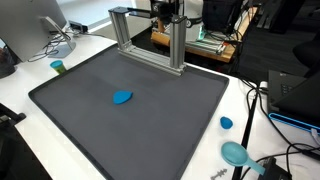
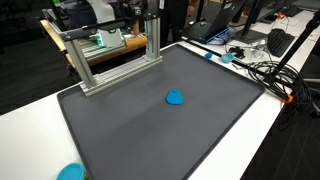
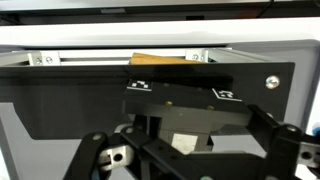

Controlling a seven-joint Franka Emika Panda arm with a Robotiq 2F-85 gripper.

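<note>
My hand (image 3: 190,158) is spread wide and holds nothing. In the wrist view its dark fingers fill the bottom of the picture. Beyond them I see the mat (image 3: 60,110) and the metal frame (image 3: 120,57) along the mat's edge. The blue lump (image 1: 122,97) does not show in that view. In both exterior views it lies flat near the middle of the mat (image 2: 120,130), alone and well apart from the frame (image 2: 110,60). The mat rests on a white surface (image 1: 20,88). I cannot make out my hand clearly in either exterior view.
</note>
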